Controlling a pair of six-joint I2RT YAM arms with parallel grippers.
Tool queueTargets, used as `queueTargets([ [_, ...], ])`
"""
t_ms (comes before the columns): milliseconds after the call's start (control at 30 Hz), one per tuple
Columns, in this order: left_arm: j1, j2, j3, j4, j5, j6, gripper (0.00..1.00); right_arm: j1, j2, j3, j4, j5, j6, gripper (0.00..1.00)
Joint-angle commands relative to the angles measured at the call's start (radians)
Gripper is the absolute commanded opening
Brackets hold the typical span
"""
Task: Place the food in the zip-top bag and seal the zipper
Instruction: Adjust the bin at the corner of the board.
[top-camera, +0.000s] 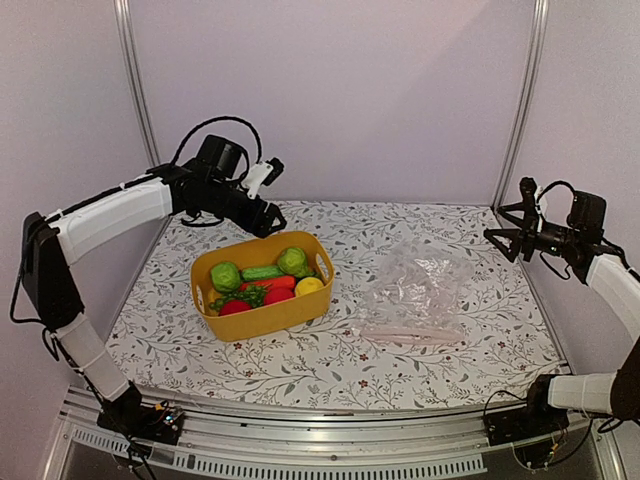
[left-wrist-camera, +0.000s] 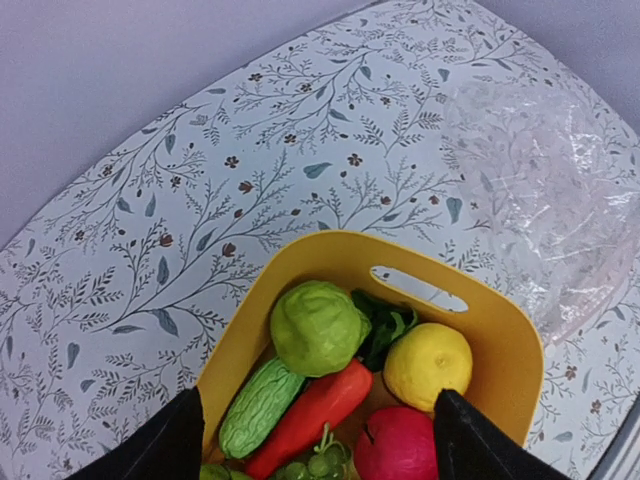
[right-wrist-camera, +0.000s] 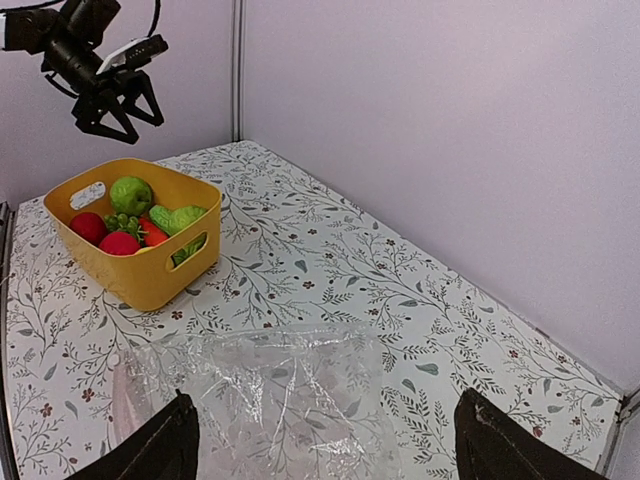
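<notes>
Surface: floral-print cloth (top-camera: 300, 372) over the table, plain lilac walls (top-camera: 350, 100) behind
yellow tub (top-camera: 262, 320): holds all the food (left-wrist-camera: 318, 328) – round green pieces, ribbed green one, orange carrot, yellow lemon, red pieces, small green grapes
zip-top bag (top-camera: 420, 285): flat on cloth, right of tub, not touching it
zipper (top-camera: 405, 335): pink strip on bag's near edge
left gripper (left-wrist-camera: 315, 452): jaws wide, raised over tub's far edge, nothing held
right gripper (right-wrist-camera: 322, 450): jaws wide, raised well right of tub, beyond bag, nothing held
unclear: bag outline faint against print; zipper sealed or not, cannot tell; tub's near part cut off in left wrist view
</notes>
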Motion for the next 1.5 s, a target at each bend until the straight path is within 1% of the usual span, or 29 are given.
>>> queueTargets([
  [0,0.069,0.091,0.043,-0.062,-0.098,0.045,0.78,-0.006,0.013,0.030,-0.041,-0.018,-0.018,0.87],
  [100,0.099,0.132,0.052,-0.059,-0.111,0.072,0.77,-0.005,0.015,0.030,-0.045,-0.016,-0.025,0.87],
  [167,0.111,0.154,0.047,-0.049,-0.130,0.089,0.73,-0.006,0.018,0.031,-0.048,-0.016,-0.028,0.87],
  [500,0.137,0.253,0.071,-0.052,-0.177,0.134,0.48,-0.006,0.033,0.040,-0.067,-0.017,-0.039,0.87],
  [633,0.142,0.275,0.069,-0.052,-0.174,0.137,0.43,-0.006,0.038,0.041,-0.073,-0.016,-0.044,0.87],
  [700,0.143,0.281,0.071,-0.052,-0.165,0.141,0.36,-0.006,0.038,0.042,-0.075,-0.016,-0.046,0.87],
  [800,0.142,0.285,0.071,-0.056,-0.160,0.141,0.29,-0.007,0.041,0.044,-0.078,-0.014,-0.047,0.87],
  [867,0.143,0.280,0.068,-0.060,-0.149,0.136,0.21,-0.006,0.042,0.044,-0.079,-0.014,-0.049,0.87],
  [1000,0.143,0.251,0.051,-0.071,-0.142,0.107,0.12,-0.006,0.043,0.045,-0.081,-0.013,-0.051,0.86],
  [1133,0.142,0.187,-0.016,-0.072,-0.140,0.034,0.07,-0.006,0.043,0.046,-0.085,-0.013,-0.055,0.86],
  [1233,0.144,0.129,-0.084,-0.073,-0.148,-0.065,0.03,-0.005,0.043,0.046,-0.086,-0.013,-0.056,0.87],
  [1300,0.144,0.086,-0.150,-0.046,-0.149,-0.184,0.00,-0.006,0.047,0.049,-0.089,-0.014,-0.057,0.86],
  [1467,0.141,-0.016,-0.317,0.065,-0.147,-0.485,0.00,-0.006,0.061,0.053,-0.098,-0.004,-0.065,0.86],
])
